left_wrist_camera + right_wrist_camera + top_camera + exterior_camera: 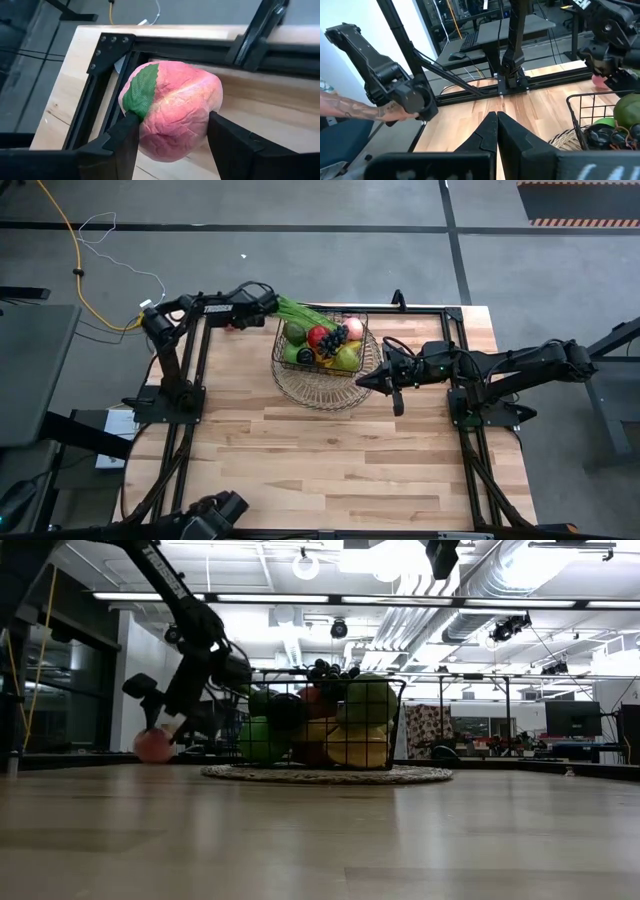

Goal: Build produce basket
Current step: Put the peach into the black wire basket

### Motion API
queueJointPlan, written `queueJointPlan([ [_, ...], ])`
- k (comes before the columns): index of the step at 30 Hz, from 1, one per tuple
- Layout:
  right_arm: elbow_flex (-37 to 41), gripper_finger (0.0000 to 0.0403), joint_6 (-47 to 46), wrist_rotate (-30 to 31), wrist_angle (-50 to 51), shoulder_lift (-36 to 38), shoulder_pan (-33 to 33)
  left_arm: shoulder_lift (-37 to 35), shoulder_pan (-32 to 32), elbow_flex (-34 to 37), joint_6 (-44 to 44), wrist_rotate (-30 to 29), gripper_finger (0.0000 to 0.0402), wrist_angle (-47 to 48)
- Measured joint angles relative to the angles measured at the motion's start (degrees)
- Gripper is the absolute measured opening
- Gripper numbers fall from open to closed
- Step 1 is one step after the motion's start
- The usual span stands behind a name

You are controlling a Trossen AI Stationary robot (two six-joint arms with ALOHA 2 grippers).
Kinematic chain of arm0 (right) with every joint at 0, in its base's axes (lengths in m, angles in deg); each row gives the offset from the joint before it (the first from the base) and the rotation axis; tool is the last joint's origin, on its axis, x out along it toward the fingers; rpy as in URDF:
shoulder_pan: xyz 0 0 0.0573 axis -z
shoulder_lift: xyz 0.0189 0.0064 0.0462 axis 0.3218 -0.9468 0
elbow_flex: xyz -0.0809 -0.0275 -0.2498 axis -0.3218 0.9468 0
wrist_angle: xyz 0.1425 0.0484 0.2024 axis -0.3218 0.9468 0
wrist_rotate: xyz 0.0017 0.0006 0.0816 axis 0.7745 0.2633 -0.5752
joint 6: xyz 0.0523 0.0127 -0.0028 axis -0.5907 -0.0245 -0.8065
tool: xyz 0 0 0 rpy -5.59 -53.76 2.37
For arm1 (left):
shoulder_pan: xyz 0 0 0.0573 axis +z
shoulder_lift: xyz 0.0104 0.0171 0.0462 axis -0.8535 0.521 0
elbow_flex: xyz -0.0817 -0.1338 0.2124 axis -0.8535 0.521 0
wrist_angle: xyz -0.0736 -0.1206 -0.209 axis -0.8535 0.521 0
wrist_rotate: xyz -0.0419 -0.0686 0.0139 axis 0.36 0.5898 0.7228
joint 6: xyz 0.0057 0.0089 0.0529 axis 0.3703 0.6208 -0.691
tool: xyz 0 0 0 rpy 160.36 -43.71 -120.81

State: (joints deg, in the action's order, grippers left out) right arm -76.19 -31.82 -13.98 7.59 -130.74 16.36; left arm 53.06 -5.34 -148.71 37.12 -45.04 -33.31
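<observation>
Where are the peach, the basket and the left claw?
peach (172, 117): left wrist view, middle of its pink skin.
basket (398, 720): low view, wire at its right end.
left claw (170, 137): left wrist view, midway between its two fingertips, which flank the peach.

The peach (175, 117) has a matt pink skin, finely wrinkled, with a flat green leaf (141, 92) of ribbed texture. The left claw (172, 142) has matt black, smooth fingers. The counter (340, 455) is pale wood in jointed strips, lightly sheened. The basket (395, 690) is thin dark wire.
</observation>
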Motion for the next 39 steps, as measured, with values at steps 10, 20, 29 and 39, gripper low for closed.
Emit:
queueJointPlan([
  [10,0.0,0.0000,0.9,0.1,0.0,0.0,0.0,-14.3,-0.1,0.0,-3.8,-2.3,0.0195,-0.9],
  [20,0.0,0.0000,1.3,0.1,0.0,0.0,0.2,-36.9,-5.9,0.0,-20.8,4.3,0.0195,-17.2],
  [29,0.0,0.0000,1.2,0.1,0.0,0.0,0.2,-52.0,-16.6,0.0,-33.7,26.2,0.0195,-28.3],
  [39,0.0,0.0000,0.8,0.1,0.0,0.0,0.2,-58.7,-36.3,2.6,-40.5,33.8,0.0195,-33.5],
])
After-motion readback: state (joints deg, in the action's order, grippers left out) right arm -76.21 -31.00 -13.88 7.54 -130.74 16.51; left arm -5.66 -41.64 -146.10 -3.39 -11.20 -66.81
